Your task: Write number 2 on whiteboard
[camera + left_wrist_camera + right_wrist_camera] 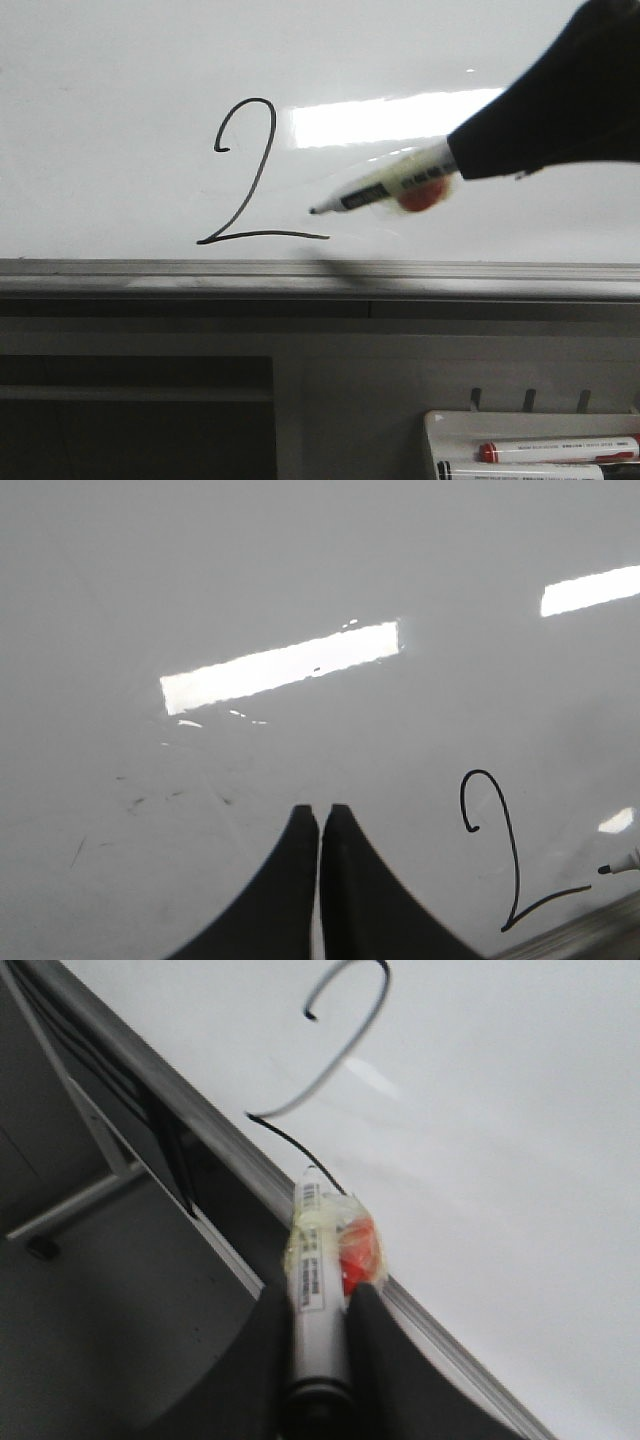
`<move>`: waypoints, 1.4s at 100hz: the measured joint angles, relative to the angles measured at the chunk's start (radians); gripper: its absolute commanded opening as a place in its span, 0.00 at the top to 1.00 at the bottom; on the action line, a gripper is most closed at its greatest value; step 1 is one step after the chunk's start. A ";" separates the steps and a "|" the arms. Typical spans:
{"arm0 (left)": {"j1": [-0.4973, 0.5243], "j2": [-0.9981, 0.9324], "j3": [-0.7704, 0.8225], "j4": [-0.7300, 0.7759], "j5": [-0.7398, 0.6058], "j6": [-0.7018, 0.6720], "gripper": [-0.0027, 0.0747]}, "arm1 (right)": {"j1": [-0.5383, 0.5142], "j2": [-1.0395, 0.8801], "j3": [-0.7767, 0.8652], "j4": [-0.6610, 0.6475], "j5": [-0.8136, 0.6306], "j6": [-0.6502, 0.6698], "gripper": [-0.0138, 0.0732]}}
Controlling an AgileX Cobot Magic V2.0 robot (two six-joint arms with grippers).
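Note:
A thin black number 2 (pixel 245 175) is drawn on the glossy whiteboard (pixel 110 130), its flat base just above the grey lower rail (pixel 300 272). My right gripper (pixel 322 1290) is shut on a white marker (pixel 385 185) with yellowish tape and a red patch. In the front view the marker tip sits just left of the 2's base end, slightly above it. The 2 also shows in the right wrist view (pixel 335 1055) and the left wrist view (pixel 505 855). My left gripper (pixel 320 815) is shut and empty in front of the board, left of the 2.
A small white marker tray (pixel 530 445) hangs at the lower right below the board, holding a red-capped marker (pixel 555 450) and another marker. Grey panels and a dark recess (pixel 135 420) lie under the rail. A bright light reflection (pixel 390 117) shows on the board.

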 measured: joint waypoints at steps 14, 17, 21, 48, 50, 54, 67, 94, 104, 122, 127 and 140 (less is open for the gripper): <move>0.000 0.000 0.000 -0.003 -0.032 0.000 0.70 | 0.076 -0.026 -0.030 0.004 0.016 0.000 0.92; 0.000 0.000 0.000 -0.004 -0.034 0.000 0.64 | 0.087 -0.024 -0.037 0.004 0.018 0.000 0.92; -0.005 0.000 0.001 -0.007 -0.036 0.000 0.57 | 0.094 -0.011 -0.041 0.004 0.026 0.000 0.92; -0.191 0.085 0.022 0.008 -0.062 0.063 0.51 | 0.107 0.137 -0.172 -0.031 0.131 -0.032 0.92; -0.211 0.099 0.022 0.011 -0.065 0.071 0.51 | 0.109 0.143 -0.185 -0.033 0.140 -0.037 0.92; -0.244 0.131 0.023 0.018 -0.070 0.076 0.53 | 0.109 0.161 -0.208 -0.034 0.153 -0.047 0.92; -0.351 0.249 0.025 0.058 -0.114 0.087 0.61 | 0.122 0.199 -0.271 -0.036 0.197 -0.064 0.92; -0.405 0.529 0.026 0.153 -0.315 0.098 0.63 | 0.206 0.212 -0.338 -0.036 0.237 -0.070 0.92; -0.405 0.613 0.026 0.171 -0.357 0.120 0.63 | 0.220 0.212 -0.354 -0.036 0.257 -0.070 0.92; -0.405 0.723 0.022 0.182 -0.412 0.155 0.63 | 0.230 0.212 -0.361 -0.036 0.290 -0.070 0.92; -0.405 0.744 0.017 0.184 -0.419 0.165 0.63 | 0.233 0.212 -0.361 -0.036 0.299 -0.070 0.92; -0.405 0.770 0.006 0.183 -0.425 0.173 0.63 | 0.239 0.212 -0.361 -0.036 0.316 -0.070 0.92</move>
